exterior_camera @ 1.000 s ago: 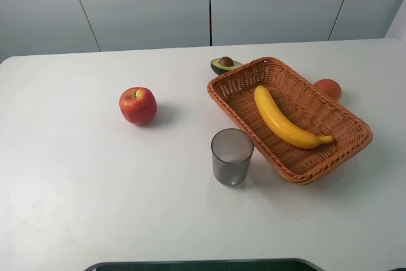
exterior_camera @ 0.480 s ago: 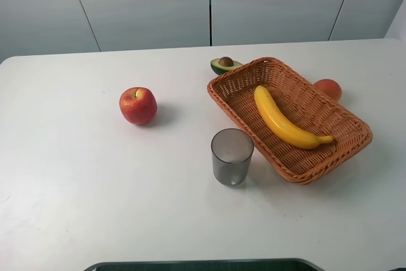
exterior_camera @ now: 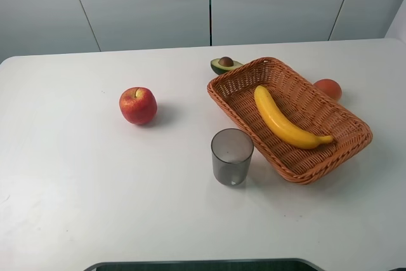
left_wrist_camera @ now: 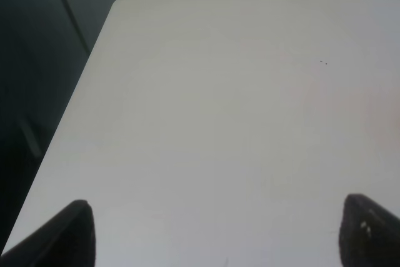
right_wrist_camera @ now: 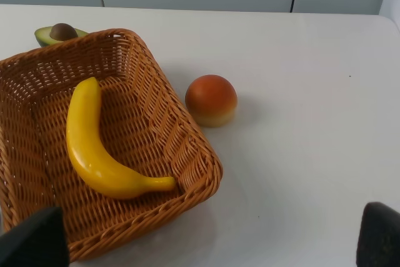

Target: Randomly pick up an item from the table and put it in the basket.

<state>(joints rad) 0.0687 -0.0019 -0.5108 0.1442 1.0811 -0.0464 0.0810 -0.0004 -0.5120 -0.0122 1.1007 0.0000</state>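
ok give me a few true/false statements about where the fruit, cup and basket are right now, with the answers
1. The banana lies inside the basket. True.
2. The apple is in the basket. False: it sits on the table, left of the basket.
3. The grey cup stands upright. True.
4. The avocado half rests on the banana. False: it is on the table outside the basket's far corner.
5. The right gripper holds the banana. False: its fingers are apart, holding nothing.

I saw the banana [exterior_camera: 285, 119] lying in the basket [exterior_camera: 355, 148] toward the table's [exterior_camera: 76, 188] right edge, the cup [exterior_camera: 231, 156] before its near-left side, the avocado half [exterior_camera: 224, 65] behind, and the apple [exterior_camera: 137, 105] left.
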